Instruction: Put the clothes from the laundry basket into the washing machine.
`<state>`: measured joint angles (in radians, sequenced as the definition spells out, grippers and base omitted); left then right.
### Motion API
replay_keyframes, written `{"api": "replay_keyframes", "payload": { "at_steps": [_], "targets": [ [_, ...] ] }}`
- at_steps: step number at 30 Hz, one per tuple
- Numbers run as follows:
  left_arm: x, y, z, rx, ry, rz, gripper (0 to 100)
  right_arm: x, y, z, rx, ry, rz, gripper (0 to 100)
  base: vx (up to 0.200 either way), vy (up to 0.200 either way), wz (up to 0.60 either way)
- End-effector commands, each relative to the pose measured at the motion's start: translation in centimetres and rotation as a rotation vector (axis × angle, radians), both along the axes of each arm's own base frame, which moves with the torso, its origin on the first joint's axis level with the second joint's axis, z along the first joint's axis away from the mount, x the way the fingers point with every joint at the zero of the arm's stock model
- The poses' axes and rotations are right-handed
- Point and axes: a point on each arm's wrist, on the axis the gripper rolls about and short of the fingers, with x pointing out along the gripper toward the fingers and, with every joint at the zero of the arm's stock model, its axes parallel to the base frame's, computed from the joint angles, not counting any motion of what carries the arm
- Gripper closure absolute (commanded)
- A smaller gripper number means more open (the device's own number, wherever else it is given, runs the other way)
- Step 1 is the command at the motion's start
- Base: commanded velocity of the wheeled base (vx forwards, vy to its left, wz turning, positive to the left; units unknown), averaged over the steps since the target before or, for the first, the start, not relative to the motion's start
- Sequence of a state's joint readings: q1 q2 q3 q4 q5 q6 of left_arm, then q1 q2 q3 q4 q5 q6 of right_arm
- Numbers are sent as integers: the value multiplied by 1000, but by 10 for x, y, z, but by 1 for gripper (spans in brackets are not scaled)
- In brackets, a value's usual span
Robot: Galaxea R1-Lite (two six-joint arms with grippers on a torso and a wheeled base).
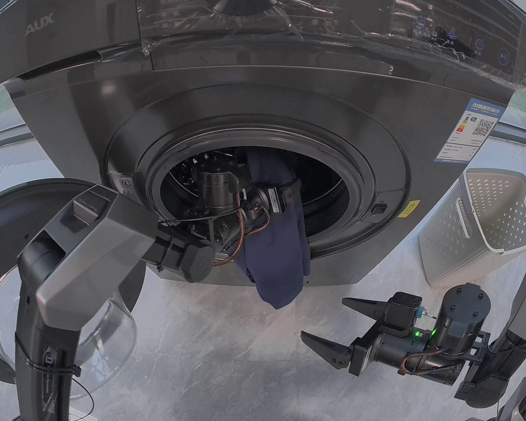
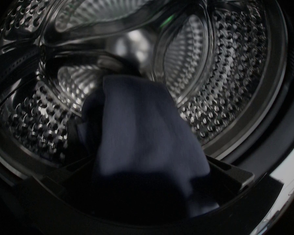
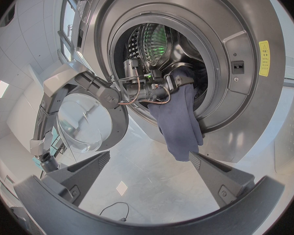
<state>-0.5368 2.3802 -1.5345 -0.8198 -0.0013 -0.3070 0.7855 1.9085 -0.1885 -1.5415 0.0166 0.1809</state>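
Loading is the step in hand: the left arm reaches through the door opening of the washing machine [image 1: 333,118], and the left tool [image 2: 147,180] sits inside the drum [image 2: 225,69] with a dark blue garment [image 1: 277,247] draped over it. Part of the garment lies inside, but a long tail hangs over the lower rim of the opening toward the floor [image 1: 216,346]. The left tool is open and does not clamp the cloth. The next move likely draws the open left tool back toward the opening, with the tail still over the rim. The right arm hangs low over the floor before the machine, with the right tool [image 1: 324,318] spread wide and empty, near the white laundry basket [image 1: 497,217].
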Motion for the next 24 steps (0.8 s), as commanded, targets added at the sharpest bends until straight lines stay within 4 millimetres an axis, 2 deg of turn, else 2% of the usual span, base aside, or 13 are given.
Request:
{"api": "replay_keyframes", "payload": {
  "at_steps": [1,2,4,7,12,13,20,24],
  "targets": [
    [-57,23,26,60,87,-85,0,-1,1,1,3,-3,6,0,0,0,0],
    [-67,21,21,76,111,-101,0,-1,1,0,0,-3,7,0,0,0,0],
    [-72,20,13,103,134,-111,0,-1,1,1,4,-4,3,0,0,0,0],
    [-72,20,7,130,138,-111,0,-1,1,0,1,-2,5,0,0,0,0],
    [-56,20,-26,189,189,-94,0,-1,1,1,3,-5,5,0,0,0,0],
    [-50,22,-31,202,189,-84,100,-1,1,1,4,-6,5,0,0,0,0],
    [-25,20,-49,214,191,-59,100,-1,2,2,7,-7,6,0,0,0,0],
    [-11,13,-33,179,136,-55,100,0,2,2,8,-8,3,0,0,0,0]
  ]
}}
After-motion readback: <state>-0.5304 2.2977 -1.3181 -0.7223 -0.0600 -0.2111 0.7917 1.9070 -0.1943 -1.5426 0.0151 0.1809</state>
